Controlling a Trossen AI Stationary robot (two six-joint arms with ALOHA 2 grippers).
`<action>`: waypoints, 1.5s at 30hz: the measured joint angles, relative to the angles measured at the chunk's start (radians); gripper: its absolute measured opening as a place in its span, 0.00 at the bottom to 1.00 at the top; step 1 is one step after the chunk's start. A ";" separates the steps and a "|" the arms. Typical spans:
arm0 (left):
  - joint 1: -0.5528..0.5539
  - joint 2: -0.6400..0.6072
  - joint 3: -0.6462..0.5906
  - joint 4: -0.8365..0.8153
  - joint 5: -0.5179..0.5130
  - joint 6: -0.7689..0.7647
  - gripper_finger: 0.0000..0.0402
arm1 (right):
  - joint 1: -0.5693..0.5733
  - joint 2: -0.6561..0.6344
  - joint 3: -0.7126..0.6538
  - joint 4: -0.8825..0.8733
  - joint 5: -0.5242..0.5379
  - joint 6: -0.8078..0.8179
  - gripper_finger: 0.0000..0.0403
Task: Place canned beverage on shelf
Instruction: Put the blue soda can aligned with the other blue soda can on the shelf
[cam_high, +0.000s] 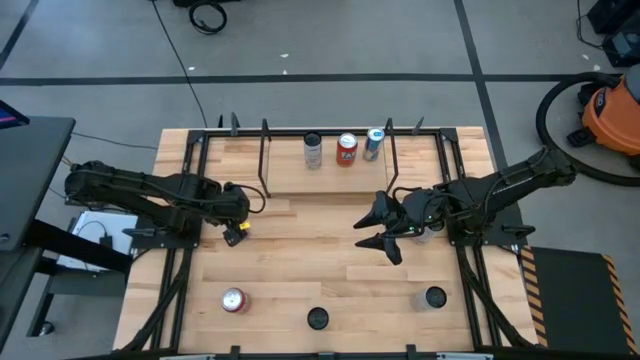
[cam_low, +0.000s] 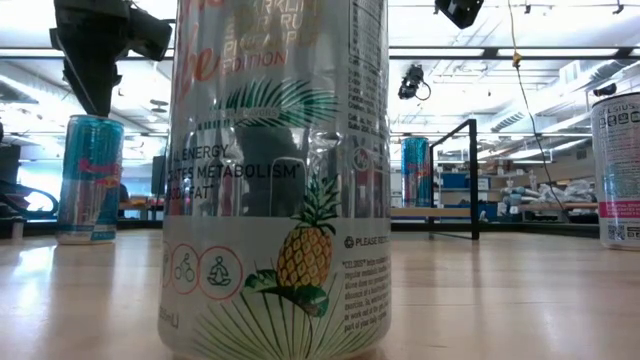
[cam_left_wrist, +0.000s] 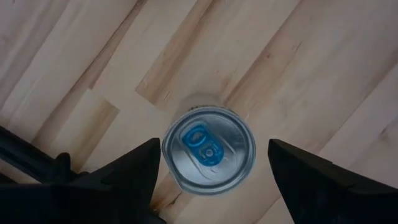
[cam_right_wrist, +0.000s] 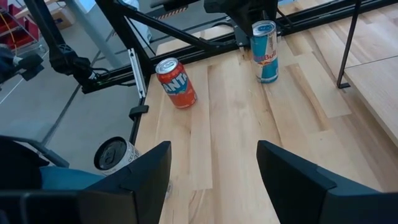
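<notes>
A blue-and-silver can (cam_left_wrist: 208, 149) stands upright on the table's left part; it also shows in the right wrist view (cam_right_wrist: 264, 50) and the low view (cam_low: 90, 180). My left gripper (cam_left_wrist: 214, 149) hangs open over it, pointing down, one finger on either side of the can's top, touching nothing. My right gripper (cam_high: 362, 233) is open and empty over the table's middle right, pointing toward the table's left. The shelf (cam_high: 285, 175) stands at the far middle with three cans upright on its board: a dark-topped one (cam_high: 313, 150), a red one (cam_high: 347, 148) and a blue one (cam_high: 374, 143).
Three more cans stand upright near the table's near edge: an orange-red one (cam_high: 234, 300) at the left, a pineapple-printed one (cam_low: 275, 180) in the middle close to the low camera, and a white one (cam_high: 435, 297) at the right. Bare wood lies between both grippers.
</notes>
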 joint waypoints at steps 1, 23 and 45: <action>0.000 0.000 0.000 0.000 0.000 0.000 0.75 | 0.000 0.000 0.000 0.000 0.000 0.000 0.61; 0.003 0.064 0.001 0.002 -0.020 -0.007 0.75 | 0.007 0.000 0.001 0.016 0.000 0.000 0.61; 0.003 0.159 0.000 -0.014 -0.019 -0.007 0.75 | 0.036 0.000 0.002 0.045 0.000 0.000 0.61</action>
